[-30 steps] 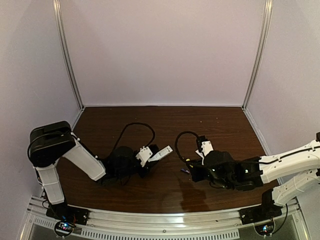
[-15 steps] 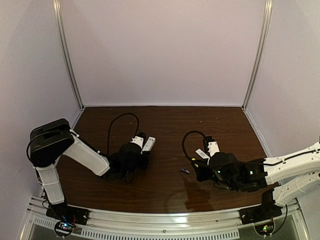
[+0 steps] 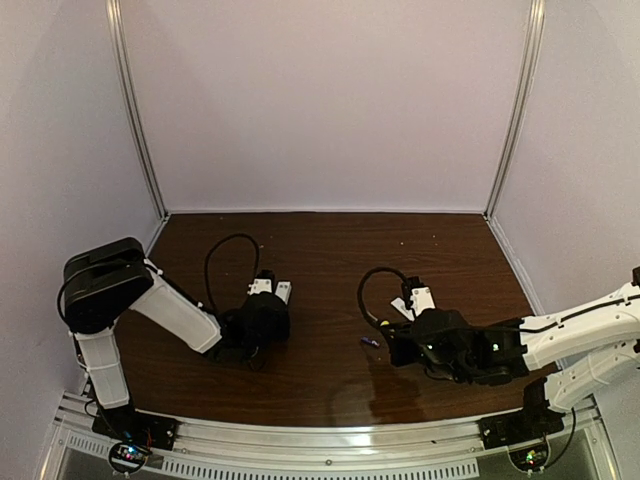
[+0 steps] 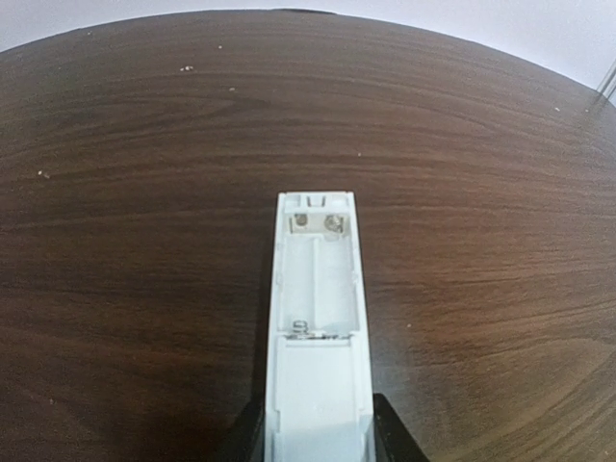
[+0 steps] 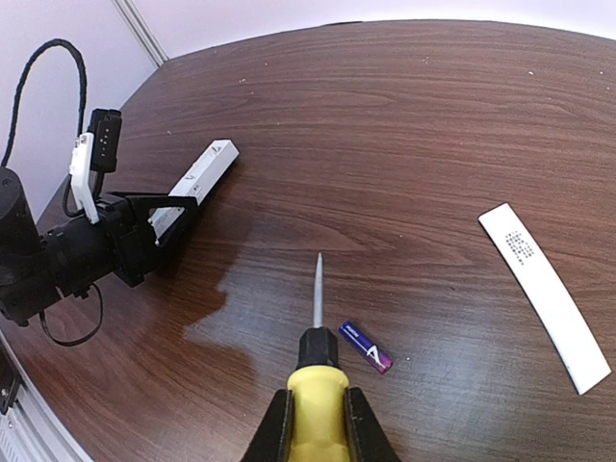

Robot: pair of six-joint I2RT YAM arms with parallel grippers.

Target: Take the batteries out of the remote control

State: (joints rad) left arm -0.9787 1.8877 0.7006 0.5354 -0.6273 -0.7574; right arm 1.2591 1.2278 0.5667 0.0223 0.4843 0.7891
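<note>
With the left hand, clamps the near end of the remote control, back side up, the open bay showing bare springs and no cells inside. With the right hand, closed tight around the yellow handle of the screwdriver, points the blade out low over the desk.

Looks close to done, going by the empty bay. Could go wrong in two ways. Might send the round battery rolling toward the near edge with a careless sweep of the blade or a finger. Might also lose the remote control: gripped by one end only, so liable to pivot or slip if swung or bumped.

Finds just that one battery, on the desk toward the middle of the near edge. Lies just right of the screwdriver shaft, close ahead of the right hand, touching neither. Cannot place the second from any view. Keeps the remote control over the left half, well apart from the battery and from the cover strip nearer the right edge.
</note>
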